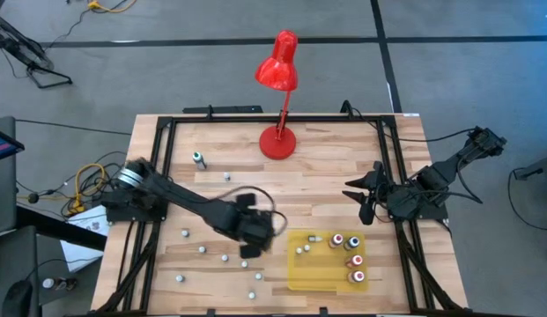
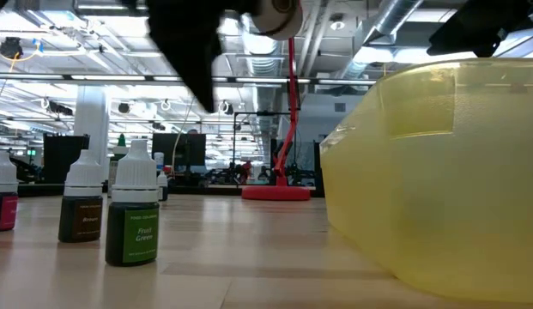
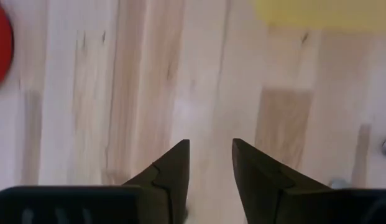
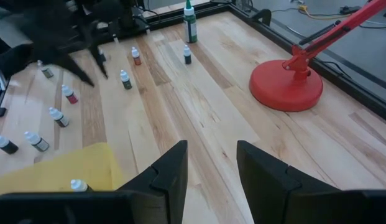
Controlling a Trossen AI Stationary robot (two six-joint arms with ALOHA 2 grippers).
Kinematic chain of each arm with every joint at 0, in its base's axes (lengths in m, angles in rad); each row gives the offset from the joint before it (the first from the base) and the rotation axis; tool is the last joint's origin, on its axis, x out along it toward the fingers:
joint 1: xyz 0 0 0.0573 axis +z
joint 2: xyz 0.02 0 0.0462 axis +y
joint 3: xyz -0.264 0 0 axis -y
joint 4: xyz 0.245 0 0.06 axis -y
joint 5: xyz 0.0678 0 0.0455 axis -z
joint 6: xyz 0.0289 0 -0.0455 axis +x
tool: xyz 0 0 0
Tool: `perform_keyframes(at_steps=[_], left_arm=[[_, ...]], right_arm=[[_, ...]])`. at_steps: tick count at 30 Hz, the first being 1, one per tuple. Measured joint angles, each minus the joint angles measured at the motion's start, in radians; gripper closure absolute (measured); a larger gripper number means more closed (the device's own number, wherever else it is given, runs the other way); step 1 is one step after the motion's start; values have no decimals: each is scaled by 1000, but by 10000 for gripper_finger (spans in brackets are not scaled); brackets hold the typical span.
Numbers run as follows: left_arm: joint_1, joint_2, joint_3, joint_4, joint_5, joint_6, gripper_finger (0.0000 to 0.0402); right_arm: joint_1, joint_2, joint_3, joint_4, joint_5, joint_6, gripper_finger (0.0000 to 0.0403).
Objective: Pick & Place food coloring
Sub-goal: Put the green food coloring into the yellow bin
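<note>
We take the yellow tray (image 1: 299, 273) as our reference landmark. The left gripper (image 1: 255, 233) hangs over bare wood just beside the tray's left edge, and in the left wrist view its two fingers (image 3: 171, 171) stand apart with only tabletop showing in the gap (nothing is held). The right gripper (image 1: 365, 195) waits over bare wood just beyond the tray's far edge, near the table's right rail; its fingers (image 4: 171, 168) are likewise parted and empty. We see the food coloring bottles in two groups. Several bottles (image 1: 351, 251) stand inside the tray along its right side, with two more pale-capped ones near its far left corner. The remaining bottles (image 1: 203, 249) are scattered on the table to the left of the tray, well apart from one another. In the low view, a green bottle (image 2: 134, 210), a brown bottle (image 2: 81, 202) and a dark red bottle (image 2: 2, 196) stand upright left of the tray wall. The red lamp (image 1: 278, 97) stands on the far side of the tray, at the table's back edge.
</note>
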Motion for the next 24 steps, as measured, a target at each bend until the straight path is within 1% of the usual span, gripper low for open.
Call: perform_keyframes(at_steps=[3, 6, 9, 11, 16, 24], left_arm=[[3, -130, -186, 82, 18, -64, 285], [3, -247, -343, 151, 32, -118, 284], [3, -338, -471, 224, 32, -152, 284], [4, -377, -543, 277, 33, -163, 284], [3, -404, -680, 398, 67, -165, 284], [4, -404, -795, 581, 77, -145, 284]], right_arm=[[0, 0, 0, 0, 0, 0, 274], [0, 0, 0, 0, 0, 0, 274], [0, 0, 0, 0, 0, 0, 274], [0, 0, 0, 0, 0, 0, 274], [0, 0, 0, 0, 0, 0, 274], [0, 0, 0, 0, 0, 0, 274]])
